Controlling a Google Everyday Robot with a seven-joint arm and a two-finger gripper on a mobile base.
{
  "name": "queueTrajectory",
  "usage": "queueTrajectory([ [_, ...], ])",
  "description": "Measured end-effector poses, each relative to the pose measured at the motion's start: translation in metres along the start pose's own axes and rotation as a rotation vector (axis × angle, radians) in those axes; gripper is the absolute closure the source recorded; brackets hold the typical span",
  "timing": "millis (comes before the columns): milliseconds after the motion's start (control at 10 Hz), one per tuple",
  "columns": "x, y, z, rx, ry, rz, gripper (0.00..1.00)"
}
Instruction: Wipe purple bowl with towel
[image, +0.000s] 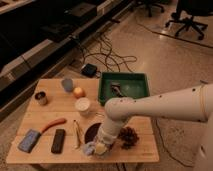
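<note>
Low in the frame's centre, the gripper (101, 146) presses the pale towel (92, 148) against the purple bowl (93, 131). The bowl lies just above it; whether the jaws clamp the cloth, I cannot tell.

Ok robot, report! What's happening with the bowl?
Gripper down at front rim of bowl, towel under it. Pinecone close on bowl's right. Cup just behind.

The gripper (100, 146) is set low at the near table edge over the purple bowl (93, 132), hemmed by a brown clump (128, 135) right and a thin stick (77, 134) left. Bare wood (55, 102) is left far-left, between the can (41, 97) and white cup (83, 106); the green tray (124, 86) blocks the far right.
</note>
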Motion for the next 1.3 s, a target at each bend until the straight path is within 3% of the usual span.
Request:
queueTrajectory([
  [300, 0.015, -0.005, -0.015, 0.055, -0.028, 0.036, 1.0],
  [600, 0.02, -0.017, -0.024, 0.086, -0.034, 0.063, 1.0],
  [1000, 0.028, -0.039, -0.026, 0.102, -0.04, 0.093, 1.0],
  [1300, 0.022, -0.047, -0.03, 0.112, -0.064, 0.054, 1.0],
])
